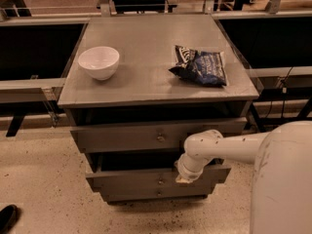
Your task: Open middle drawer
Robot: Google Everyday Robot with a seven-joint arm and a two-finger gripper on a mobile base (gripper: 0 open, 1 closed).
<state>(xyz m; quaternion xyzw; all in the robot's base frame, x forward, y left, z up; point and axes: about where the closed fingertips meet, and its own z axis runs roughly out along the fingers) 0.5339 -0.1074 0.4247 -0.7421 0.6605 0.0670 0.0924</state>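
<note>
The grey cabinet (146, 82) has three drawer fronts. The middle drawer (126, 178) has a small brass knob (161, 182) and stands a little out from the cabinet, with a dark gap above it. My gripper (184, 179) is at the end of the white arm (229, 147). It points down at the middle drawer's top edge, right of the knob. The wider top drawer (117, 139) sits above it. The narrower bottom drawer (131, 195) sits below it.
A white bowl (98, 62) and a dark blue chip bag (200, 66) lie on the cabinet top. My white body (282, 179) fills the lower right. Dark low shelving runs along both sides. Speckled floor lies in front, with a dark shoe tip (7, 217) at lower left.
</note>
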